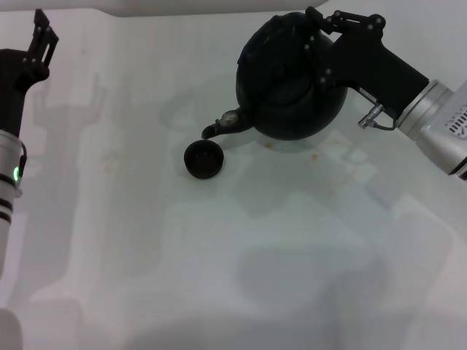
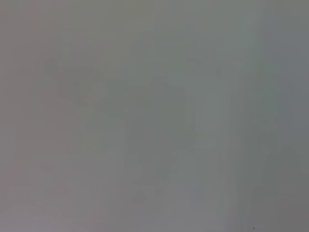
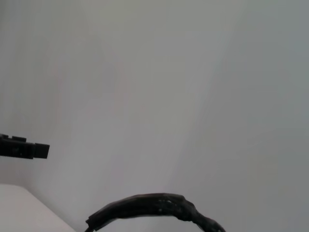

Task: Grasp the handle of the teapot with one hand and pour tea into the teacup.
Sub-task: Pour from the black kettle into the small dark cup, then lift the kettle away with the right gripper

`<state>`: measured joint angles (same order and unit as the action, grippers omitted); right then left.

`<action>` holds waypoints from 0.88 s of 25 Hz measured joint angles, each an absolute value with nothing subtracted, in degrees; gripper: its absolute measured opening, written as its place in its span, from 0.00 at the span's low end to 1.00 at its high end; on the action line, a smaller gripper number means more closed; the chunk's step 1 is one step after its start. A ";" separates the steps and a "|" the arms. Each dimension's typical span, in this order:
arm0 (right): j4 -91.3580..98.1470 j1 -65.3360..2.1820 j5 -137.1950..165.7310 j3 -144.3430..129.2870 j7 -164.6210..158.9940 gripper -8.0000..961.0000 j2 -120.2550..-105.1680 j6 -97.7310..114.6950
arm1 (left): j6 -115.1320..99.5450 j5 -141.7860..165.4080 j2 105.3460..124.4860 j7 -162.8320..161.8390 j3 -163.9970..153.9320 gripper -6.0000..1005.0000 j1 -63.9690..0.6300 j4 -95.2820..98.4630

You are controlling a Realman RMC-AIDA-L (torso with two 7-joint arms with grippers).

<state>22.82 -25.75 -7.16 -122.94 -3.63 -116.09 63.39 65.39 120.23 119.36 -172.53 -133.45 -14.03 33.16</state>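
While my right hand (image 1: 319, 29) holds the handle (image 3: 154, 207), the teapot (image 1: 292, 80) tilts, spout over teacup (image 1: 203, 159).

A pale, faintly glossy white tabletop (image 1: 219, 277) is seen in the head view, crossed by soft grey shadows. The small black teacup (image 1: 203, 159) is set directly on it near the middle, with its open mouth upward. A few small brownish specks (image 1: 315, 154) are scattered on the surface just beside the teapot (image 1: 292, 80), which is held clear of the tabletop.
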 joint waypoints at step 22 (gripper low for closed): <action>23.90 -25.95 -7.20 -123.28 7.88 0.15 -116.19 62.04 | 66.13 120.14 119.35 -172.53 -133.42 0.88 -13.11 33.09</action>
